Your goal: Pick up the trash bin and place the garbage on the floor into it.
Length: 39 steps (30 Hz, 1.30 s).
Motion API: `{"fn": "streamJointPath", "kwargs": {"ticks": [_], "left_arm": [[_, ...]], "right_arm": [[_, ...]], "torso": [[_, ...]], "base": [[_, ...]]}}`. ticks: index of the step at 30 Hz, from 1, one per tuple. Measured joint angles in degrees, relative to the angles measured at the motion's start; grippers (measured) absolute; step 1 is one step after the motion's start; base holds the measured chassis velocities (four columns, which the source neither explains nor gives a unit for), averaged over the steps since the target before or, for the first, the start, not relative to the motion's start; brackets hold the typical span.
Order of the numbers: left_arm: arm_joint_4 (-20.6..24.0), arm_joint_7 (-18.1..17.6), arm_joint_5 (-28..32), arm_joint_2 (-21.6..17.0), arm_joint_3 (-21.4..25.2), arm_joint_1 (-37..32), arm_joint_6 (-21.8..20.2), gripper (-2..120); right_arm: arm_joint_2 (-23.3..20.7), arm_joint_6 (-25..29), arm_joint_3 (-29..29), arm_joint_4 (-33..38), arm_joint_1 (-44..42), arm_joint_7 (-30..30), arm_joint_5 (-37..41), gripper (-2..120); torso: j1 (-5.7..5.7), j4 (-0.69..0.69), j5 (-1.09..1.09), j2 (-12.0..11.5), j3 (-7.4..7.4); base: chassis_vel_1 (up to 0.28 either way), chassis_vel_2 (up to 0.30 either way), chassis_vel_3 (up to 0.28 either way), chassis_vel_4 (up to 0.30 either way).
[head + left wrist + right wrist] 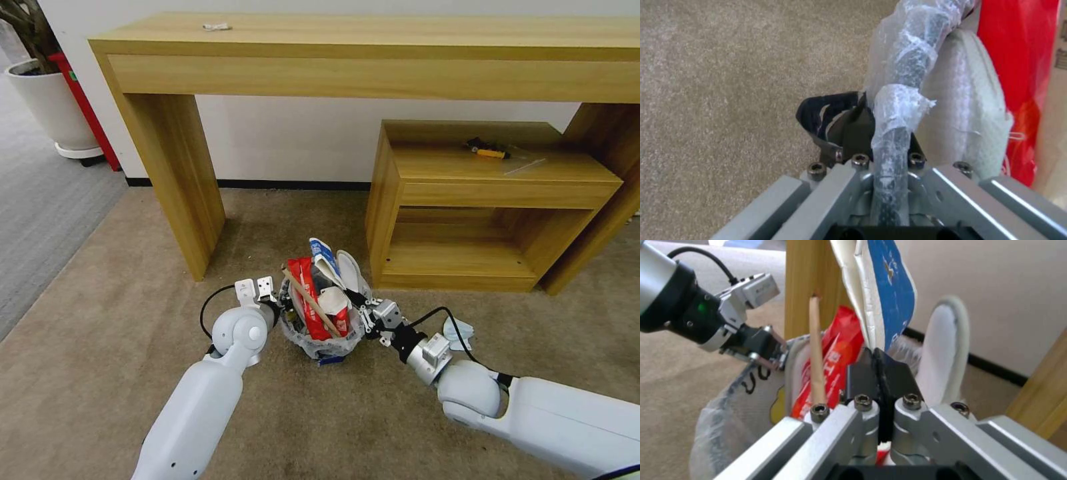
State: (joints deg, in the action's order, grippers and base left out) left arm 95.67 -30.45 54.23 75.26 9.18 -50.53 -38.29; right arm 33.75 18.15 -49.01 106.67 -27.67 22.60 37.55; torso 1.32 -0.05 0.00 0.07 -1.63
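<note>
The trash bin (323, 347) stands on the beige floor (133, 280), lined with clear plastic and stuffed with garbage: red wrappers (303, 280), a wooden stick (312, 303) and a white slipper (350, 270). My left gripper (283, 307) is shut on the bin's bag-wrapped rim (898, 100) at its left side. Over the bin's right side, my right gripper (360, 308) has its black pads (862, 373) shut on a blue-white packet. A pale blue mask (459, 331) lies on the carpet right of the right wrist.
A wooden console table (333, 53) spans the back, with a low wooden shelf (493, 200) under its right half, close behind the bin. A white plant pot (50, 100), a red box (83, 107) and grey ribbed carpet (40, 200) lie far left.
</note>
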Motion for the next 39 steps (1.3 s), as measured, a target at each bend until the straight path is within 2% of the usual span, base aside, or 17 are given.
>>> {"fn": "streamJointPath", "kwargs": {"ticks": [20, 22, 23, 25, 27, 29, 31, 33, 34, 36, 37, 39], "left_arm": [[0.31, 0.04, -0.49, 0.22, 0.61, -0.9, 0.1, 0], [0.24, 0.08, -0.48, 0.23, 0.63, -0.88, 0.12, 0], [0.24, 0.08, -0.48, 0.23, 0.63, -0.88, 0.12, 0], [0.03, 0.12, -0.45, 0.03, 0.66, -0.7, 0.16, 0], [-0.02, 0.12, -0.44, 0.01, 0.69, -0.65, 0.17, 0], [-0.27, 0.14, -0.37, -0.13, 0.81, -0.39, 0.25, 0], [-0.37, 0.16, -0.37, -0.15, 0.85, -0.37, 0.27, 0], [-0.66, 0.33, -0.6, -0.23, 1.0, -0.66, 0.31, 0], [-0.66, 0.33, -0.6, -0.23, 1.0, -0.66, 0.31, 0], [-0.83, 0.62, -1.0, -0.11, 1.04, -0.95, 0.36, 0], [-0.83, 0.62, -1.0, -0.11, 1.04, -0.95, 0.36, 0], [-0.94, 0.7, -1.24, 0.06, 1.02, -1.02, 0.39, 0]], "right_arm": [[3.37, 0.65, -2.76, -3.08, -1.43, 0.47, 2.5, 0], [3.87, 0.81, -2.78, -3.4, -1.77, 0.48, 1.98, 8], [3.87, 0.81, -2.78, -3.4, -1.77, 0.48, 1.98, 8], [3.98, 0.68, -2.94, -3.2, -1.83, 0.52, 2.18, 18], [4.08, 0.68, -3.01, -3.14, -1.84, 0.61, 2.27, 22], [4.55, 0.62, -3.22, -3.09, -1.84, 0.99, 2.4, 34], [4.65, 0.66, -3.22, -3.09, -1.84, 1.09, 2.3, 35], [4.79, 0.66, -1.83, -2.91, -1.55, 1.37, 2.02, 48], [4.79, 0.66, -1.83, -2.91, -1.55, 1.37, 2.02, 48], [4.64, 0.26, 0.1, -3.14, -0.85, 2.18, 1.18, 59], [4.64, 0.26, 0.1, -3.14, -0.85, 2.18, 1.18, 59], [3.81, -0.09, 1.21, -3.54, 0.11, 3.24, 0.01, 67]], "torso": [[0.0, 0.0, 0.0, 0.0, 0.0], [0.0, 0.0, 0.0, 0.0, 0.0], [0.0, 0.0, 0.0, 0.0, 0.0], [0.0, 0.0, 0.0, 0.0, 0.0], [0.0, -0.01, 0.0, 0.0, 0.0], [0.0, 0.0, 0.01, 0.0, 0.0], [0.0, 0.0, 0.01, 0.0, 0.0], [0.0, 0.0, 0.01, 0.0, 0.0], [0.0, 0.0, 0.01, 0.0, 0.0], [0.0, 0.01, 0.01, 0.0, 0.0], [0.0, 0.01, 0.01, 0.0, 0.0], [0.0, 0.02, 0.02, 0.0, 0.0]], "base": [[0.0, 0.0, 0.0, 0.0], [0.0, 0.0, 0.0, 0.0], [0.0, 0.0, 0.0, 0.0], [0.0, 0.0, 0.0, 0.0], [0.0, 0.0, 0.0, 0.0], [0.0, 0.0, 0.0, 0.0], [0.0, 0.0, 0.0, 0.0], [0.0, 0.0, 0.0, 0.0], [0.0, 0.0, 0.0, 0.0], [0.0, 0.0, 0.0, 0.0], [0.0, 0.0, 0.0, 0.0], [0.0, 0.0, 0.0, 0.0]]}}
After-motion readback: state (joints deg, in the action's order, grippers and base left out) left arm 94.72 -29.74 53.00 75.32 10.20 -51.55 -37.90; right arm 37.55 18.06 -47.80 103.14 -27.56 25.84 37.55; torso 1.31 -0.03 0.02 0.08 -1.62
